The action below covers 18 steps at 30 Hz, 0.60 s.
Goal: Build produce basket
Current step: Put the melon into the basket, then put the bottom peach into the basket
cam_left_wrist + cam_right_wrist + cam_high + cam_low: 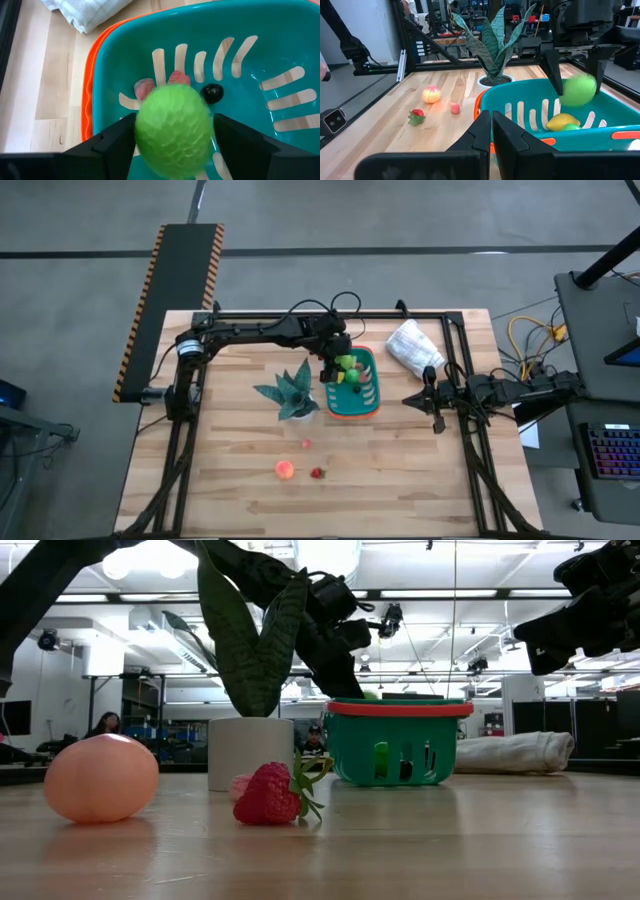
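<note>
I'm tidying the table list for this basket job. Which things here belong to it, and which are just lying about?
Part of the job: basket; green ball-like produce at the left gripper; lemon; peach; strawberry; small pink piece.

Lying about: potted plant; white cloth.

The left gripper (172, 135) hangs right over the basket (260, 45), its two dark fingers (117, 142) standing on either side of a round green fruit (173, 129). There looks to be a sliver of space between the ball and each finger. Down on the slotted teal floor lie two small pinkish pieces (145, 87) and a little black one (212, 93). A white cloth (82, 12) lies on the wooden table (45, 85) beside the basket's orange rim.
</note>
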Motion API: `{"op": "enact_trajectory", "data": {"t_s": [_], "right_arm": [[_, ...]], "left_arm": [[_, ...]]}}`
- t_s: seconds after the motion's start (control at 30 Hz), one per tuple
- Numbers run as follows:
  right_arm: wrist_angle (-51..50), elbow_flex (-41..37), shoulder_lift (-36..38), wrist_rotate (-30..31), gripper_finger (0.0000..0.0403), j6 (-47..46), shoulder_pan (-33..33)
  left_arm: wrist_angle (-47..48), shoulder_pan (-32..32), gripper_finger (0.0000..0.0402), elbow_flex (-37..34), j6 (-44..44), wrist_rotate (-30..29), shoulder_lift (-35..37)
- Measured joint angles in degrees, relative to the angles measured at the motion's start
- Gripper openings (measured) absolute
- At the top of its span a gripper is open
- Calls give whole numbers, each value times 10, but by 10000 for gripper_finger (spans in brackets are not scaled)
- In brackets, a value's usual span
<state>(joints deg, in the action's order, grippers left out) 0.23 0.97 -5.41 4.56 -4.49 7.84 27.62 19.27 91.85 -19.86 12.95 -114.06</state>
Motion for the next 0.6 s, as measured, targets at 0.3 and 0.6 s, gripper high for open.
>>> {"op": "enact_trajectory", "data": {"t_s": [0.3,0.6], "right_arm": [[0,0,0,0,9,0,0],[0,0,0,0,9,0,0]], "left_arm": [[-1,0,262,0,0,0,0],[-3,-32,262,26,0,2,27]]}}
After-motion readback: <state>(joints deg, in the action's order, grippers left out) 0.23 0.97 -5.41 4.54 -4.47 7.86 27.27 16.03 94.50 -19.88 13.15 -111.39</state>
